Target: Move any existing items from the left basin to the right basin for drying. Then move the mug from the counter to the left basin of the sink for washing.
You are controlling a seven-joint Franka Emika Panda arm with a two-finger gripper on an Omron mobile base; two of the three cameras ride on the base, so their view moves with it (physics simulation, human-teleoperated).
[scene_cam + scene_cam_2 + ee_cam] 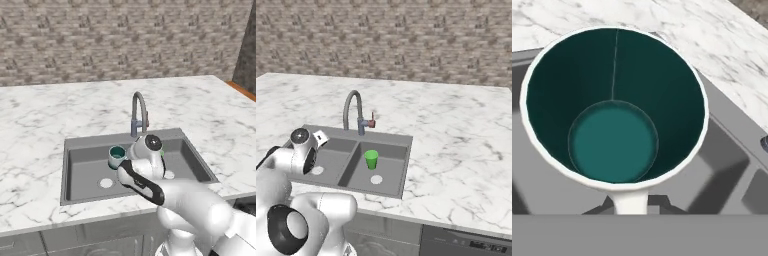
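The gripper (631, 202) is closed tight on the mug (614, 107), its jaws pinching the near rim and handle stub at the bottom of the hand view, so the mug hangs directly ahead of the fingers. That view looks straight down the mug's bore: a white rim, dark teal walls, a lighter teal round floor, mouth facing the camera, long axis running away from the jaws. The left base view adds what the close-up cannot: the mug (117, 156) stands upright, mouth up, over the left basin (87, 172) of the sink (70, 145), just beyond the wrist, though whether it rests on the floor cannot be told. The right base view alone gives a clear look at the small green cup (371, 159) standing upright in the right basin (388, 172), in front of the faucet (353, 112), with the marble counter (456, 140) all around.
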